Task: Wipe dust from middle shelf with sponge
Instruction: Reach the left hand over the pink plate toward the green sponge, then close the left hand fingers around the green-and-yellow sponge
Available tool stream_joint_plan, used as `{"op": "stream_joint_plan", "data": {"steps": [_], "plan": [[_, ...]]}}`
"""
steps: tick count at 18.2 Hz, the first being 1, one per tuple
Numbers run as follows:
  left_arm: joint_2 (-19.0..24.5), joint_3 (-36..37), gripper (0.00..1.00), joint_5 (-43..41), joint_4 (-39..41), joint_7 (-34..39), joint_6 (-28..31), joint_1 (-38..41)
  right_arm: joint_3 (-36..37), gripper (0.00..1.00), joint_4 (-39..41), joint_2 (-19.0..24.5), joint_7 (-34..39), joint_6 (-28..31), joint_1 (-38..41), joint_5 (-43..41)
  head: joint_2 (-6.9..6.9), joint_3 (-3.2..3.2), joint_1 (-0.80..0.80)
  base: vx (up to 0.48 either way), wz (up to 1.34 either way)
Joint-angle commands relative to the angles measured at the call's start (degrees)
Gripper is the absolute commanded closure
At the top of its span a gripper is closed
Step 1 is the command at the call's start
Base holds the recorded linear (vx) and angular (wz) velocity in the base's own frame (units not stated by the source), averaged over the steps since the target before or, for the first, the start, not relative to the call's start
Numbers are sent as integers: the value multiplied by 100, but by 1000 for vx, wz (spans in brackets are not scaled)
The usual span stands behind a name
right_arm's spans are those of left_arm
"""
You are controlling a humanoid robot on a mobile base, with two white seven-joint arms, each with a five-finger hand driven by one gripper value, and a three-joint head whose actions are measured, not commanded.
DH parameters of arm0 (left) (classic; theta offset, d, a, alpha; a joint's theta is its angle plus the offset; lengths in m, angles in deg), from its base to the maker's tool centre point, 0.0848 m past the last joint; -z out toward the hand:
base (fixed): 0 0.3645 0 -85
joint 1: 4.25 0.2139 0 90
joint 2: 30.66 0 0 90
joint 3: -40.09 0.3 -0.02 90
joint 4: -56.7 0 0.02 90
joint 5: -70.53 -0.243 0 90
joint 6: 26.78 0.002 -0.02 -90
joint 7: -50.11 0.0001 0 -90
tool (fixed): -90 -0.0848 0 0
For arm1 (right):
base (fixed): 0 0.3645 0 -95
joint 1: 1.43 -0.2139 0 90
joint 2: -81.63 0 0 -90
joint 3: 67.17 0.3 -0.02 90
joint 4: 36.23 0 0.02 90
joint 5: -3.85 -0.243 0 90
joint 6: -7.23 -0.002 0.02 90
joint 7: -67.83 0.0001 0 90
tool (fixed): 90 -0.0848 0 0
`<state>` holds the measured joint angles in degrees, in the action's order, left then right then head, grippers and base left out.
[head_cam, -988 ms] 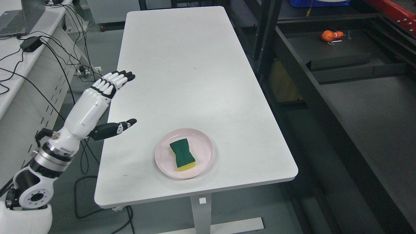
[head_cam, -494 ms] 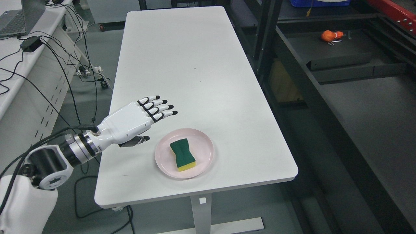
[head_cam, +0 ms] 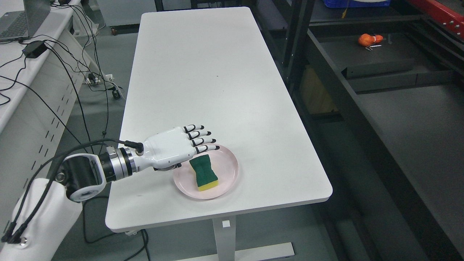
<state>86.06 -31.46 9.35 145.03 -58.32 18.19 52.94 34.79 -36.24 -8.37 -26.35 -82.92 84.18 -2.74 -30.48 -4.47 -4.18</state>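
A green-topped sponge (head_cam: 203,172) with a yellow underside lies on a pink plate (head_cam: 228,167) near the front of the white table (head_cam: 210,79). My left hand (head_cam: 188,146) hovers palm down over the plate's left rim, fingers (head_cam: 201,139) stretched out flat and open, just left of and above the sponge's far end. It holds nothing. The dark shelf unit (head_cam: 377,69) stands to the right of the table. My right hand is out of sight.
An orange object (head_cam: 368,39) lies on a dark shelf board at the upper right. A desk with a laptop (head_cam: 21,18) and hanging cables (head_cam: 72,72) stands on the left. The table's front edge is close below the plate.
My left hand has swung from beside the table's left edge, turned palm down and travelled right and forward until it is over the plate's rim. The sponge and plate have not moved.
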Motion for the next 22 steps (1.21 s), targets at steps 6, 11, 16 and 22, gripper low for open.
{"op": "stream_joint_plan", "data": {"steps": [6,11,16,22], "plan": [[9,1442,8,-412,-738,-11,3,-314,0,0,100,-100,5,420,0,0,0,0,0,0,0],[-35,1433,10,-412,-808,-108,3,-533,0,0,100,-100,5,420,0,0,0,0,0,0,0],[-96,1380,18,-412,-834,-468,3,-613,0,0,100,-100,5,420,0,0,0,0,0,0,0],[-184,1381,31,-377,-931,-714,3,-718,0,0,100,-100,5,420,0,0,0,0,0,0,0]]}}
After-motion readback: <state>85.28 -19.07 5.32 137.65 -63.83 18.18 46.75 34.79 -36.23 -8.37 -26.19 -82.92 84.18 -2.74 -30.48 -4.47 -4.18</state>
